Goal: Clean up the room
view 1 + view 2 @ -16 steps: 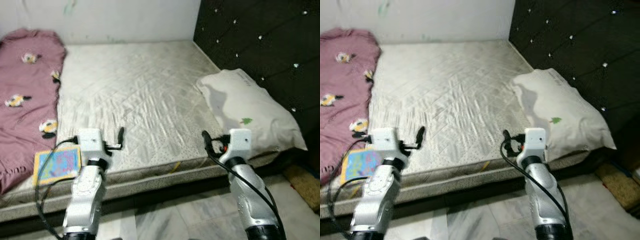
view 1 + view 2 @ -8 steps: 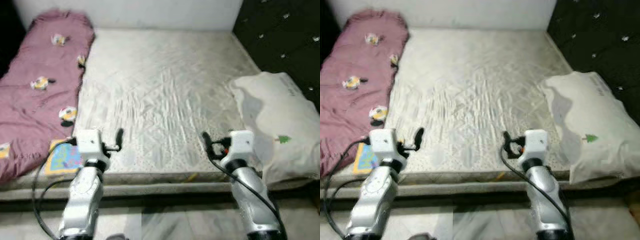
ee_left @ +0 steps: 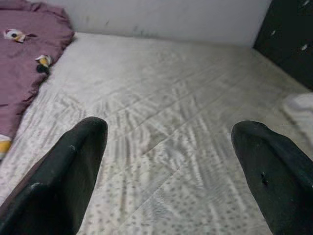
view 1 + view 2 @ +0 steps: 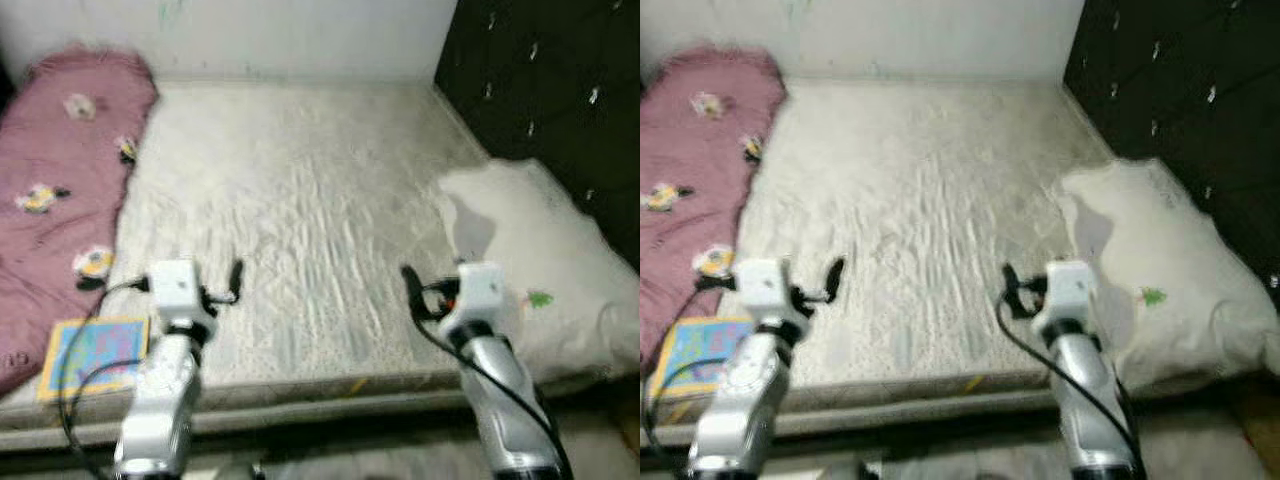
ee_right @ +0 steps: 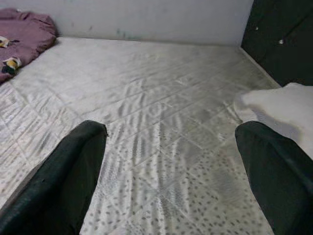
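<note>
I see the bed spreading ahead, its quilted mattress bare in the middle. A pink blanket lies along its edge at 9 o'clock, a white pillow at 3 o'clock against the dark headboard. A colourful book sits at 8 o'clock. My left gripper and right gripper hover near the front edge, fingers spread wide, holding nothing.

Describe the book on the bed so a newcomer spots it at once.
Start at the bare quilted mattress, then go to its near left corner, by the edge of the maroon blanket. The book lies flat there, beside the left gripper. It is the one thin, square thing with a bright blue and yellow cover.
</note>
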Robot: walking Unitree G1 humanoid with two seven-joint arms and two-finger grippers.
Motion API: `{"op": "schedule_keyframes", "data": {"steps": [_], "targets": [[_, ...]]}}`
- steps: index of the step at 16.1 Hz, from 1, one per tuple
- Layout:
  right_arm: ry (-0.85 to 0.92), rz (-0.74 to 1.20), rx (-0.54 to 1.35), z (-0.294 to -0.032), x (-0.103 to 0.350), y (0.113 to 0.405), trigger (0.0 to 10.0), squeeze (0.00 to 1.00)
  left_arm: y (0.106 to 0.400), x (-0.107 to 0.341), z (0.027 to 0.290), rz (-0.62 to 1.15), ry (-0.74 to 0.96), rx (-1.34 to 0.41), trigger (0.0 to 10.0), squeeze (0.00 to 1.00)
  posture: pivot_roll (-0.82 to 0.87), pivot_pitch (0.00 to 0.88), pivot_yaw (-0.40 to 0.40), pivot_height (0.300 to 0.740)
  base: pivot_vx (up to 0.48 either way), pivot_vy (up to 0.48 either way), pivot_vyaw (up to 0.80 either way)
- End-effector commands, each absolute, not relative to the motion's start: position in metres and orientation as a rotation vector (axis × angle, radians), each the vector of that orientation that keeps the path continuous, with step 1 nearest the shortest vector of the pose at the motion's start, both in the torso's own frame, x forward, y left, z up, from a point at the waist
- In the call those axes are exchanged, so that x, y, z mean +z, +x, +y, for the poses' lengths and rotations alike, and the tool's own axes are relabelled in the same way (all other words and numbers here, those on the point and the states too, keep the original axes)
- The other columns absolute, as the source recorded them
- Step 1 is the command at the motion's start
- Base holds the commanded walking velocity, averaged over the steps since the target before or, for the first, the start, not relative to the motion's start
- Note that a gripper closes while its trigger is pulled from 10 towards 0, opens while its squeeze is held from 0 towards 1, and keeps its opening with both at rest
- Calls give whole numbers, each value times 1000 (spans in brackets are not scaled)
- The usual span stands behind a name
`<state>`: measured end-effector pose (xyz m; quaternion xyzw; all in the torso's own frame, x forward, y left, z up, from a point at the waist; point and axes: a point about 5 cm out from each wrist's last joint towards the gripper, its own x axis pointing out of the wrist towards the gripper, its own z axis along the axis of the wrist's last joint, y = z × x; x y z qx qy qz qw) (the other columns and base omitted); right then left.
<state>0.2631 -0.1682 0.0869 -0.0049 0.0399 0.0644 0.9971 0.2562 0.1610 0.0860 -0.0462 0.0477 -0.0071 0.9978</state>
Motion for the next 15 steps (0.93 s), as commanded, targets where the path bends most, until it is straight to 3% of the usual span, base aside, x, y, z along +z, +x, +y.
{"op": "schedule_keyframes", "data": {"steps": [1, 5, 11, 15], "targets": [[-25, 75, 104, -176, 89, 262, 10000, 0, 257, 87, 154, 99, -106, -30, 10000, 0, -18, 27, -19, 740, 0, 0, 0], [-25, 91, 101, -175, 87, 264, 10000, 0, 256, 84, 156, 109, -112, -19, 10000, 0, -15, 27, -19, 740, 0, 0, 0], [-30, 110, 96, -176, 84, 265, 10000, 0, 257, 82, 155, 116, -113, -27, 10000, 0, -19, 25, -18, 740, 0, 480, 0], [-36, 114, 92, -179, 84, 267, 10000, 0, 256, 79, 153, 124, -114, -34, 10000, 0, -24, 20, -19, 740, 0, 480, -622]]}}
